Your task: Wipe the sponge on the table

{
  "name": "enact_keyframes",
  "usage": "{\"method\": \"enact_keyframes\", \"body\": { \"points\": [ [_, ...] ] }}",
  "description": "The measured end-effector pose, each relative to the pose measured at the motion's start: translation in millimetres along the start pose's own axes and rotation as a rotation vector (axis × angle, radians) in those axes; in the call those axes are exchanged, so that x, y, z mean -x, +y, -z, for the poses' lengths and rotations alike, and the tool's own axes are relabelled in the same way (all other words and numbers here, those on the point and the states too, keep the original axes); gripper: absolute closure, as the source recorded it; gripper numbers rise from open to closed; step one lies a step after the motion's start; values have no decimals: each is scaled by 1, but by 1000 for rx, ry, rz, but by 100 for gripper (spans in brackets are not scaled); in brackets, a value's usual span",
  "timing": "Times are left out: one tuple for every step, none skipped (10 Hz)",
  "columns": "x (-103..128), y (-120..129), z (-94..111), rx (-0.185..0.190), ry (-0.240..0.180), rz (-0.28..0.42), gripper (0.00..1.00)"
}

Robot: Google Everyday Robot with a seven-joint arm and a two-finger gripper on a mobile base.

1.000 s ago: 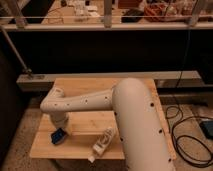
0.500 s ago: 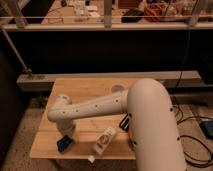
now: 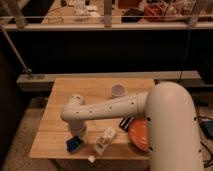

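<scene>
The sponge (image 3: pixel 73 144), a small dark-blue block, lies on the light wooden table (image 3: pixel 90 90) near its front left edge. My gripper (image 3: pixel 78 138) points down from the white arm's bent wrist and is shut on the sponge's top right, holding it against the planks. The arm reaches in from the right and hides part of the tabletop behind it.
A white bottle (image 3: pixel 105 140) lies on its side just right of the sponge. A small black-and-white object (image 3: pixel 126 122) and an orange plate (image 3: pixel 140 134) sit at the front right. A pale cup (image 3: pixel 118 90) stands near the table's back edge. A grey ledge (image 3: pixel 40 80) runs behind.
The gripper and sponge have slid rightward and toward the front edge, ending closer to the white bottle. The arm's elbow swung right with them.
</scene>
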Motion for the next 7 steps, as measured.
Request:
{"method": "enact_keyframes", "body": {
  "points": [
    [-9, 6, 0, 2, 6, -27, 100],
    [-15, 7, 1, 1, 10, -48, 100],
    [-28, 7, 3, -9, 15, -79, 100],
    [-45, 11, 4, -11, 23, -117, 100],
    [-54, 10, 6, -15, 26, -136, 100],
    [-62, 5, 7, -25, 28, -149, 100],
    [-76, 0, 10, -35, 32, -167, 100]
  ]
}}
